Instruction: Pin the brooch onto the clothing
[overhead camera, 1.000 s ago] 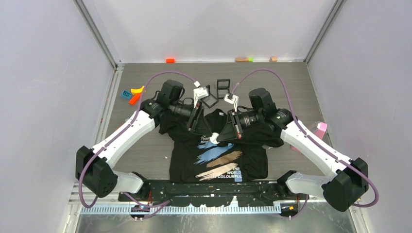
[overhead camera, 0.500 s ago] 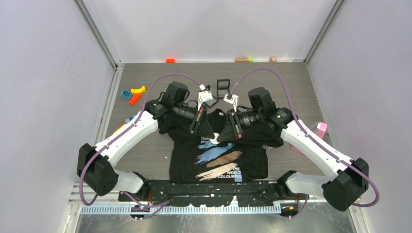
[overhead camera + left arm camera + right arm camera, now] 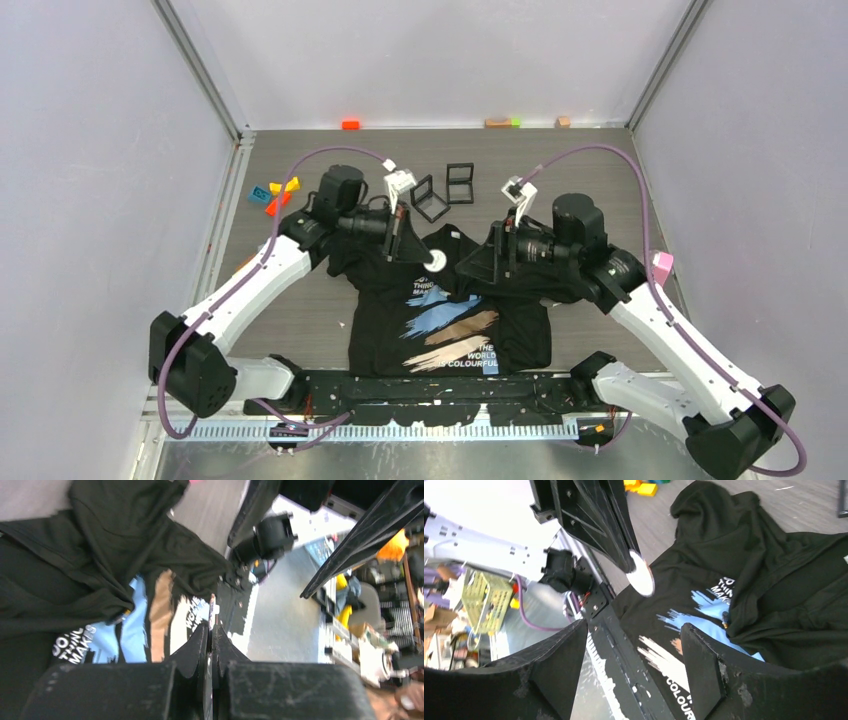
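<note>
The clothing, a black T-shirt with white text and blue, tan and cream streaks, lies rumpled on the table, its top half bunched under both arms. It also fills the left wrist view and the right wrist view. My left gripper is shut on the brooch, a small white disc held above the shirt's chest. The brooch shows edge-on past the left gripper. My right gripper stands open just right of the brooch, with nothing between its fingers.
Two black square frames lie behind the shirt. Coloured blocks sit at the left, a pink object at the right, and small blocks along the back wall. A black bar runs along the near edge.
My left gripper shut on the brooch. My right gripper then opened, let go of it and drew back to the right. The brooch moved slightly with the left gripper.
</note>
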